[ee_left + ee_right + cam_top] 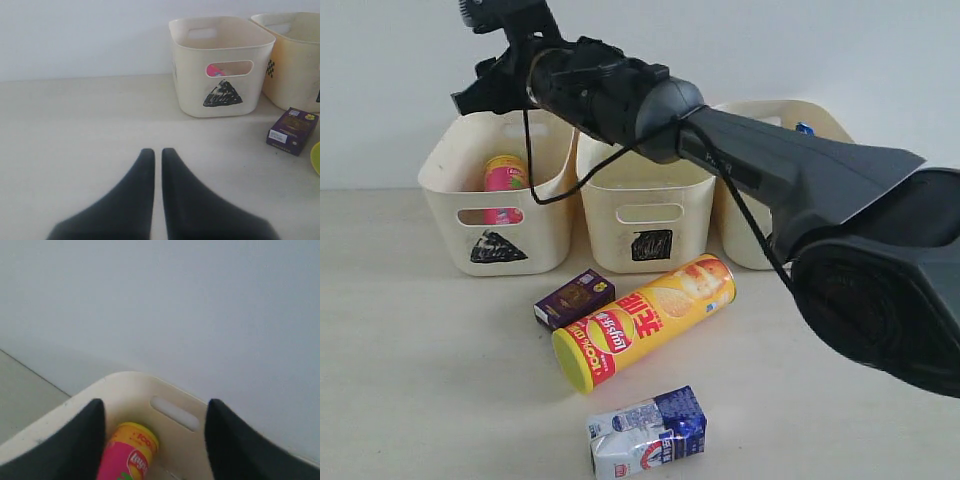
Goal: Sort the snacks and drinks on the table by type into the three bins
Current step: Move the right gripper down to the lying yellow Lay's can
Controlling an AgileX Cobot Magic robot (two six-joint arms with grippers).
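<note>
The right gripper (155, 405) hangs over the bin marked with a black triangle (545, 215). Its jaws stand wide apart and grip nothing. Just below them the pink tube with the yellow-green lid (127, 455) stands inside that bin. It sits clear below both fingers. The far wall of the bin and its handle cut-out lie straight beyond the fingertips. The left gripper (157, 151) is well above the bare table (420, 350), its jaws pressed together with only a thin slit between them and nothing held. The triangle bin stands well ahead of those tips and off to one side, with pink showing through its handle slot. The purple box (574, 298) lies nearer on that same side, flat on the table. Just beside the box lies the yellow tube (645, 320), on its side, and the blue-and-white milk carton (647, 432) lies well apart from both pairs of jaws. Past the right jaws' bin stand the square-marked bin (645, 190) and a third bin (740, 230), side by side. A scrap of blue (805, 128) peeps over the third bin's rim.
</note>
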